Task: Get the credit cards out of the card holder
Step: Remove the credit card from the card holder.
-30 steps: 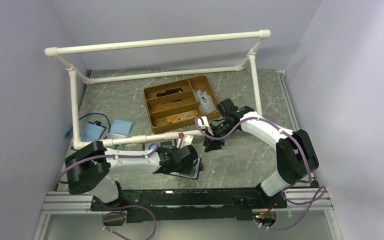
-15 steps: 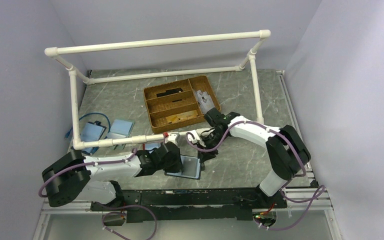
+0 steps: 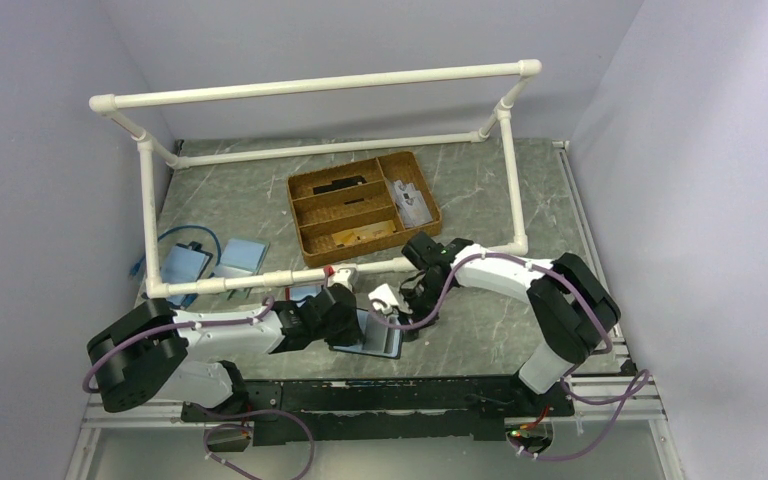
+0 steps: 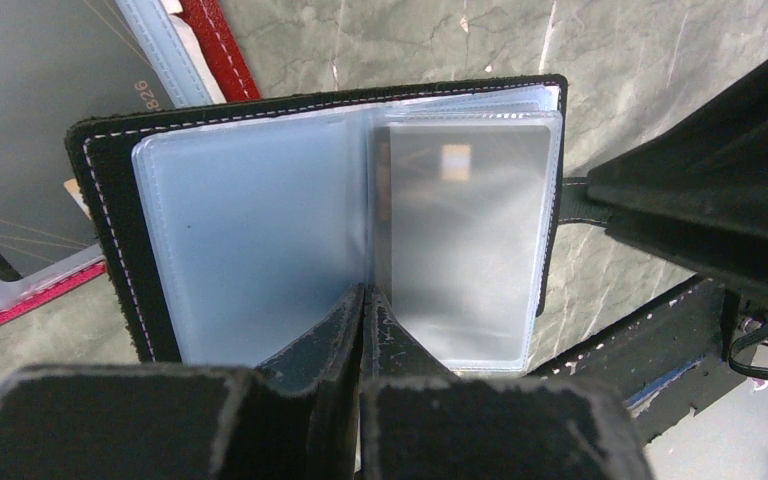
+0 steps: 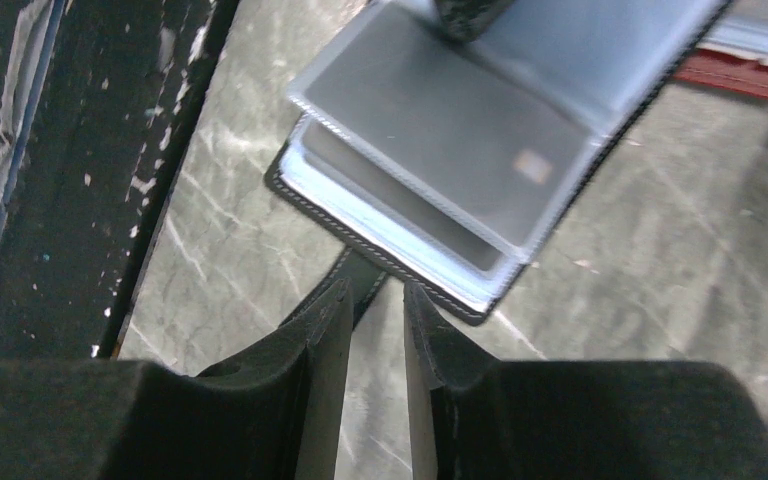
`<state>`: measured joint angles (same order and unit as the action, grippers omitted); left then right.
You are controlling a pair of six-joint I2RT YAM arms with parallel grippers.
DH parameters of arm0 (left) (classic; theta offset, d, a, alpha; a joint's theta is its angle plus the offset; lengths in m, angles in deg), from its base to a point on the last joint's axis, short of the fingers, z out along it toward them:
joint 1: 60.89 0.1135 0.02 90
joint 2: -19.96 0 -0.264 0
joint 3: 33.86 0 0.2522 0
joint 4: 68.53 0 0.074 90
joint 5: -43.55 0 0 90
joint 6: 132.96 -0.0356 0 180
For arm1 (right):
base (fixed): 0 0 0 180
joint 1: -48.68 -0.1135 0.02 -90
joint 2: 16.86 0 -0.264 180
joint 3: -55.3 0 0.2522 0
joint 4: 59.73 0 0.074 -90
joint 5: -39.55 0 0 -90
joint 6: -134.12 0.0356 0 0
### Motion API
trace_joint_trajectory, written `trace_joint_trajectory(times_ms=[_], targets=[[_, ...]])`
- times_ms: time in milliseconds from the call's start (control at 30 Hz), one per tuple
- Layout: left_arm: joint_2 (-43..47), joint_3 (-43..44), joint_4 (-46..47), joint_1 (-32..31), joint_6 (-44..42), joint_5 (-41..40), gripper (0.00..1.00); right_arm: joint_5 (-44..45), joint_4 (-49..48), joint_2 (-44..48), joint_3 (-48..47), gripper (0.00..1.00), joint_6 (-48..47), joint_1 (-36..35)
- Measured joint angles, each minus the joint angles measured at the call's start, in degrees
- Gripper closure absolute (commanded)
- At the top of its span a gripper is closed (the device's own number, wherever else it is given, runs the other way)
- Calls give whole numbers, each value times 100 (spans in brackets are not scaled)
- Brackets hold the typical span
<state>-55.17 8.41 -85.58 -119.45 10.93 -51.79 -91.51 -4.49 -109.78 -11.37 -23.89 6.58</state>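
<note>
Near the table's point(image 3: 490, 330) front edge the card holder point(image 3: 384, 338) lies open, the left gripper point(image 4: 363, 296) pinching its clear sleeves point(image 4: 260, 240) at the fold, a grey credit card point(image 4: 460, 240) in the right-hand sleeve, the right gripper point(image 5: 377, 292) narrowly spread about its strap point(image 5: 362, 272), a red-edged wallet point(image 4: 226, 45) just beyond

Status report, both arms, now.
Left gripper shut, tips on fold of card holder. Right gripper narrowly open at its strap. Grey card inside, not out. Red-edged wallet alongside, not blocking.

Black-edged card holder point(image 4: 260, 230) open, dark grey credit card point(image 4: 460, 240) inside one clear sleeve.
</note>
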Motion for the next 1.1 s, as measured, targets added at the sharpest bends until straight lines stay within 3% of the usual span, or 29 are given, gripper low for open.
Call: trace_joint_trajectory(times_ms=[600, 1100], targets=[[-87, -197, 564, 251, 28, 446, 93, 487, -748, 293, 310, 68, -162, -546], [-83, -470, 1086, 426, 138, 765, 93, 767, -782, 293, 332, 63, -205, -723]])
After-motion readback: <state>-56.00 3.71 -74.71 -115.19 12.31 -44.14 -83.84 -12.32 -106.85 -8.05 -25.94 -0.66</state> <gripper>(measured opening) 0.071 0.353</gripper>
